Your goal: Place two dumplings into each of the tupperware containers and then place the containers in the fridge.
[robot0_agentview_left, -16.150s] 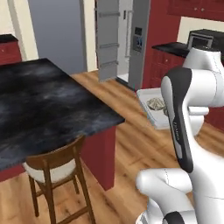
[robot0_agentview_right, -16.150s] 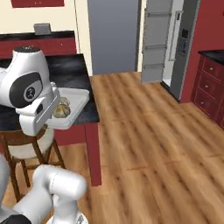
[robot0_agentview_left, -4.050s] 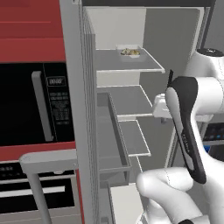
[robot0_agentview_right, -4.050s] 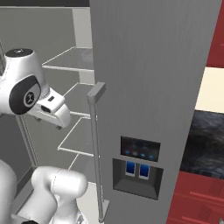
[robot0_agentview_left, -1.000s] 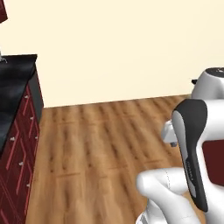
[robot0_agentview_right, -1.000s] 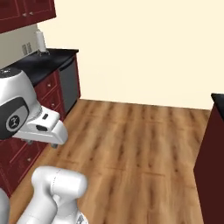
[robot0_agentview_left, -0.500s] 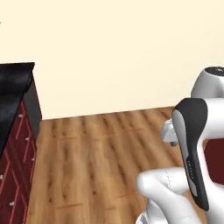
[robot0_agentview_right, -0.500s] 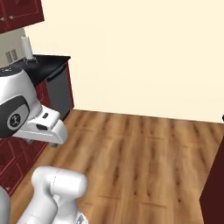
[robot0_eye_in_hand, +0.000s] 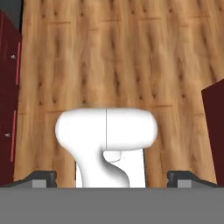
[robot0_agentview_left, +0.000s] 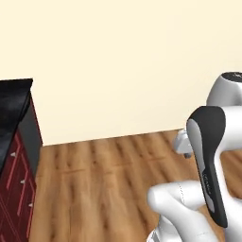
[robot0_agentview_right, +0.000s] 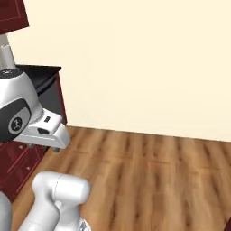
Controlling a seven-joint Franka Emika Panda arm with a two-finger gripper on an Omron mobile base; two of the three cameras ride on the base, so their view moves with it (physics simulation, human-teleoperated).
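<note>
Fingers of mine stand spread wide, their two dark tips far apart at the bottom of the hand view, with nothing between them. My hand points down at the wooden floor, the arm folded close above my base. Dark red cabinets flank the floor. A black-topped counter meets the cream wall.

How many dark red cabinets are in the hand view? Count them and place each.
2. The left cabinet runs along the left edge, the right cabinet stands at the right edge; others may lie beyond the frame.
</note>
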